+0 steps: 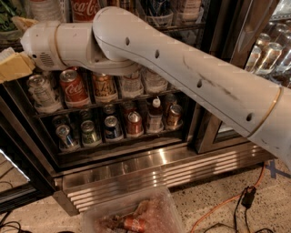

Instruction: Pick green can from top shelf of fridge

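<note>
The gripper [13, 66] sat at the left (wide open), just under the green can [8, 13] on the top shelf [182, 28] — a clumsy push could have tipped it over.

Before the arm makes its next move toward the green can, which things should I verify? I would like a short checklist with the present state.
1. Fridge racks exposed to the arm: ok.
2. Green can identified: cannot tell; only a green patch at the upper left edge, cut off.
3. Gripper level with the top shelf: cannot tell; it sits at the left edge, partly out of view.
4. Gripper empty: cannot tell.
5. Floor free before the fridge: not ok; an orange cable and a plastic bin lie there.
</note>
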